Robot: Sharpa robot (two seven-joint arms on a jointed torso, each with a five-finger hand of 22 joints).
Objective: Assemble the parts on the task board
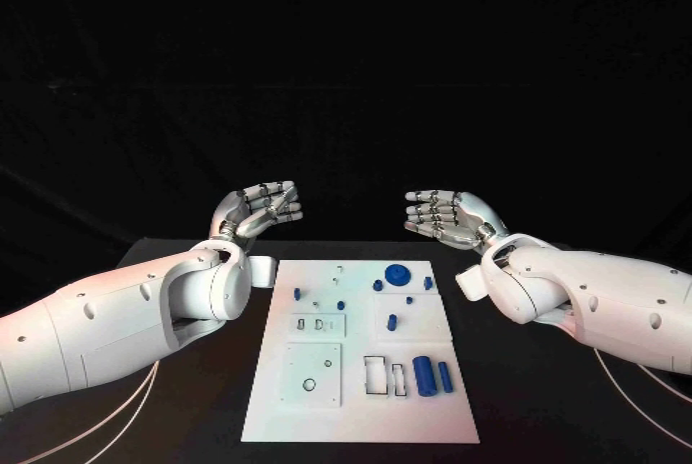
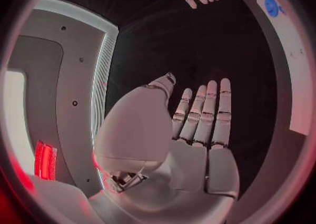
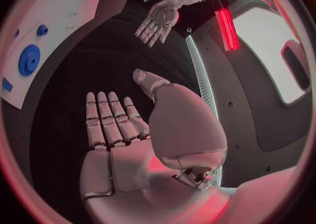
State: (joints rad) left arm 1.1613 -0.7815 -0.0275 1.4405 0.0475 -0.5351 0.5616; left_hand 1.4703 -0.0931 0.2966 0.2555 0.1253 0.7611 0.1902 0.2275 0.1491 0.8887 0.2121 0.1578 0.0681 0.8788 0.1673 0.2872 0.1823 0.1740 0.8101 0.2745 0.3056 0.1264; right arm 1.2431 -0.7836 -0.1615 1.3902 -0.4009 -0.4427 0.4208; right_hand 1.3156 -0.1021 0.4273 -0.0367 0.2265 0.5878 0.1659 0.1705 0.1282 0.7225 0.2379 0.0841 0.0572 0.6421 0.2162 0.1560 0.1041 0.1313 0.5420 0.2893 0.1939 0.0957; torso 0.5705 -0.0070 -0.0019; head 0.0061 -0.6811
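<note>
Head view: the white task board (image 1: 368, 404) lies in the lower middle of the frame on the black tabletop (image 1: 188, 404). Its far edge sits just below mid-frame, and its near edge runs close to the bottom of the frame. Strips of bare tabletop remain along both long sides of the board.

The left robot hand (image 1: 264, 208) hangs at centre left, above and beyond the board's far left corner. Its fingers are spread and lightly curled, and it holds nothing. The right robot hand (image 1: 444, 216) mirrors it at centre right, beyond the far right corner, likewise spread and empty. The two hands stand well apart, with dark open room between them over the far edge of the board.

The blue parts lie inside the board's outline:
- a round disc (image 1: 397, 275) near the far edge
- a small peg (image 1: 300, 294) at the left
- a thick cylinder (image 1: 426, 375) and a thinner one (image 1: 446, 377), side by side toward the lower right edge

Both forearms cross the frame's lower corners, and each flanks a long side of the board.

Wrist views: each palm shows flat, straight fingers held side by side, touching nothing.
</note>
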